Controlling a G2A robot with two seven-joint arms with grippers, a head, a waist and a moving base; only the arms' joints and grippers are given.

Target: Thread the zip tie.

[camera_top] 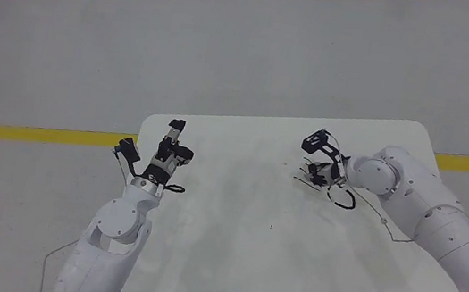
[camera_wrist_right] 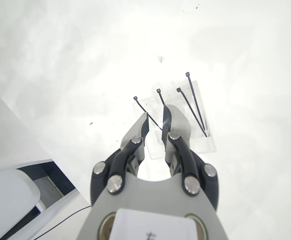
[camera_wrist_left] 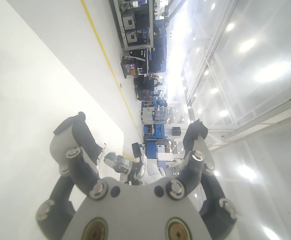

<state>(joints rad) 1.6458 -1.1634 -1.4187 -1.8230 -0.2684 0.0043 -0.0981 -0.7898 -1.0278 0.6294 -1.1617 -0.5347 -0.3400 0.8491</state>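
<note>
Several black zip ties [camera_wrist_right: 193, 100] lie fanned out on a clear plastic holder [camera_wrist_right: 205, 143] on the white table [camera_top: 240, 237]. My right gripper [camera_wrist_right: 156, 123] hangs just above them, open by a narrow gap. One zip tie [camera_wrist_right: 154, 122] crosses slantwise between its fingers, touching neither that I can see. In the top view the right gripper [camera_top: 316, 162] is at the table's far right part, over the zip ties [camera_top: 311, 179]. My left gripper [camera_top: 150, 134] is raised at the table's left edge, wide open and holding nothing; in the left wrist view the left gripper [camera_wrist_left: 138, 122] faces the room.
A thin black cable [camera_top: 382, 216] runs across the table by the right arm. Small dark specks [camera_wrist_right: 91, 123] dot the surface near the holder. The table's rounded far edge [camera_top: 283, 121] borders grey floor with yellow lines [camera_top: 29, 132].
</note>
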